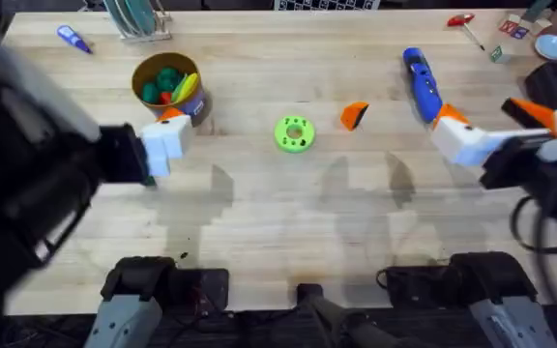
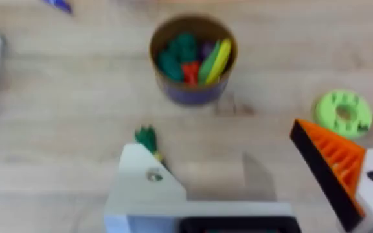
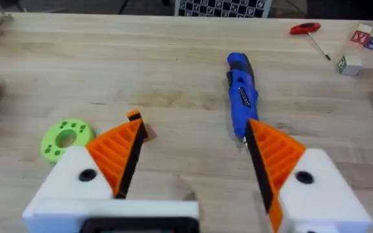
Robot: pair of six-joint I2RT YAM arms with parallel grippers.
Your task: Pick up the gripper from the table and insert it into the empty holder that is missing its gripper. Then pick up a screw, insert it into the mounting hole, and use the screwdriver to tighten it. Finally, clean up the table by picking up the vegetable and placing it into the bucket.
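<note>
The small orange gripper wedge [image 1: 354, 115] [image 3: 135, 119] lies on the table right of the lime-green disc [image 1: 294, 133]. My left gripper [image 1: 168, 139] [image 2: 219, 144] hovers open just in front of the bucket [image 1: 167, 85] [image 2: 193, 59]. One of its fingers is the bare white empty holder [image 2: 145, 186]; the other carries an orange pad [image 2: 332, 162]. The dark-green vegetable [image 2: 149, 138] lies on the table beside the holder's tip. The blue screwdriver [image 1: 421, 83] [image 3: 241, 90] lies at the right. My right gripper [image 1: 489, 118] [image 3: 193, 129] is open near its tip, with nothing between its fingers.
The bucket holds several toy vegetables. At the back edge are a small blue pen-like tool [image 1: 73, 39], a dish rack [image 1: 135, 17], a red-handled tool [image 1: 462, 21] [image 3: 306, 29] and small blocks [image 3: 362, 37]. A small dark speck [image 1: 184, 256] lies near the front.
</note>
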